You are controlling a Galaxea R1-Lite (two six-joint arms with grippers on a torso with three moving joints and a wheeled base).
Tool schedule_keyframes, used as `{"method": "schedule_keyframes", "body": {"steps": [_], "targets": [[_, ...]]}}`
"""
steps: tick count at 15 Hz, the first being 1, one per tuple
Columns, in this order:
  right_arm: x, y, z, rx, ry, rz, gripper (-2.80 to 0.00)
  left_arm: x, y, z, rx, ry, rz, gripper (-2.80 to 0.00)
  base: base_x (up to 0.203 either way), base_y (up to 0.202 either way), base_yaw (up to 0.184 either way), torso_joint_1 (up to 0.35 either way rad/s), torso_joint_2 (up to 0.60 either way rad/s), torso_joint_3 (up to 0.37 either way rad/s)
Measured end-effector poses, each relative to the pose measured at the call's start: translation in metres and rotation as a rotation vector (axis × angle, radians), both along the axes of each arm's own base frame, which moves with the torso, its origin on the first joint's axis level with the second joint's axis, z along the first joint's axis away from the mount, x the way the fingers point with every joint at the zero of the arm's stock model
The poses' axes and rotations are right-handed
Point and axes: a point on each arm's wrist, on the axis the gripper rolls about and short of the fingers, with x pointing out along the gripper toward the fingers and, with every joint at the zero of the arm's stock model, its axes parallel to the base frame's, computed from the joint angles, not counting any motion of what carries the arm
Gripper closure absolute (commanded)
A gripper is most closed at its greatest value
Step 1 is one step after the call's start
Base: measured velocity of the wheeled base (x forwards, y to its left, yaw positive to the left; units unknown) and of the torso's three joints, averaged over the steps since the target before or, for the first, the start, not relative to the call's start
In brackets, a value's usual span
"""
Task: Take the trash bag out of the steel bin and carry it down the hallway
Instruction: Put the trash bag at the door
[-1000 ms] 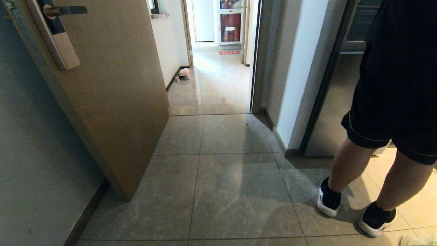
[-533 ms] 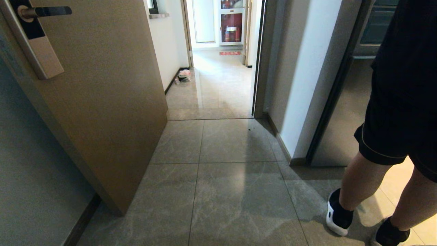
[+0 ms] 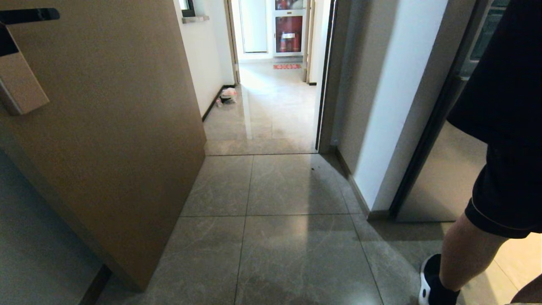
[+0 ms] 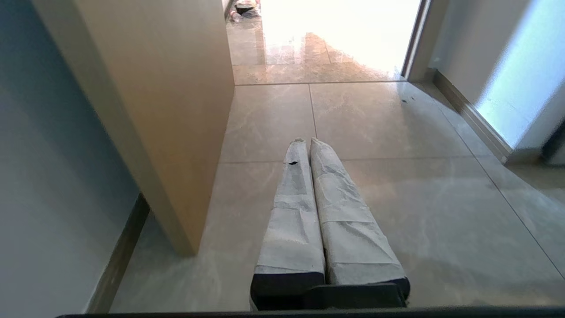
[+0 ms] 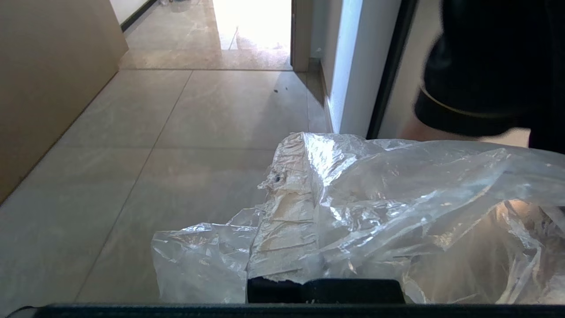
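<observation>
- The right gripper (image 5: 287, 176) has its paper-wrapped fingers pressed together on the trash bag (image 5: 397, 212), whose clear crinkled plastic drapes over them and spreads out to one side.
- The left gripper (image 4: 306, 143) hangs empty above the tiles, its two wrapped fingers (image 4: 293, 212) lying flat against each other.
- The bag looks empty (I cannot see through every fold).
- Ahead, the hallway (image 3: 271, 114) runs on glossy grey-beige tiles towards a bright far end, where a small heap of litter (image 3: 228, 96) lies by the wall.
- A tan wooden door (image 3: 110, 140) stands open on the left.
- A person (image 3: 499, 148) in dark shorts stands at the right.
</observation>
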Motion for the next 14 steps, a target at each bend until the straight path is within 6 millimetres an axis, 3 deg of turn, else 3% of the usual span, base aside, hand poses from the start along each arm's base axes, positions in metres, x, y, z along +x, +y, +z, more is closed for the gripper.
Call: {"method": "schedule_keyframes", "body": {"steps": [14], "targets": [[0.0000, 0.0000, 0.0000, 0.001, 0.000, 0.000, 0.00, 0.0000, 0.0000, 0.0000, 0.000, 0.000, 0.000, 0.00, 0.192, 0.000, 0.000, 0.001, 0.00, 0.002]]}}
